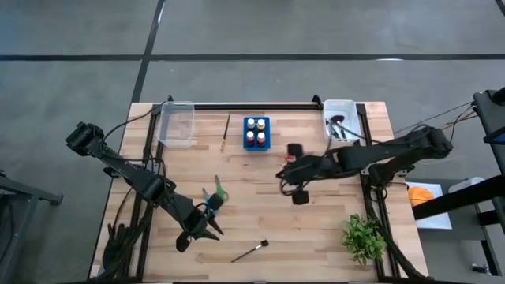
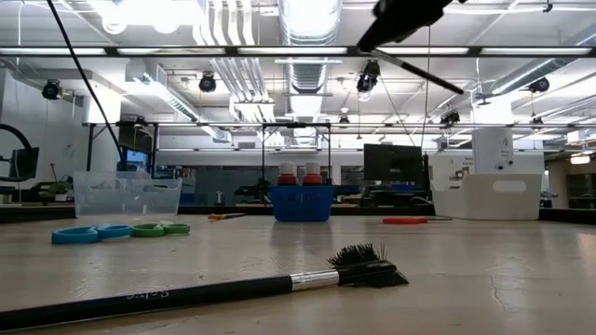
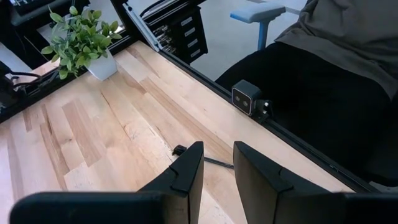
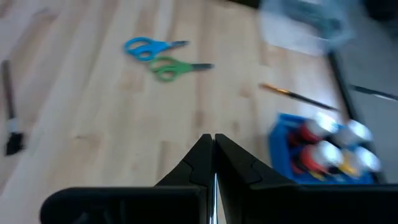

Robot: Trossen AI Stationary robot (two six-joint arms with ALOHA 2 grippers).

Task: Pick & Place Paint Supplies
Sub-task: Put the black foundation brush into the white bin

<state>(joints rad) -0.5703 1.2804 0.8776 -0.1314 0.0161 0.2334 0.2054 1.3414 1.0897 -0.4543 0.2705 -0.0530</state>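
Pale wood-plank table [image 1: 316,221] | black-bristled dark-handled brush [image 2: 279,282] near front edge, handle end cut off in low view | left gripper [image 3: 217,171] parted, empty, above brush | right gripper [image 4: 213,163] pressed closed, mid-table, holding a thin dark tool.

bottles [image 1: 256,132] in holder [image 1: 256,147], between bins.

Left tool [image 3: 216,163] slightly parted, right tool [image 4: 213,147] closed

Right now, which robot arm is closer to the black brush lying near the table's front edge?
The left. Its gripper, fingers open, hangs just beside the black-handled, black-bristled brush. The right gripper, fingers shut, is farther away, near the table's middle.
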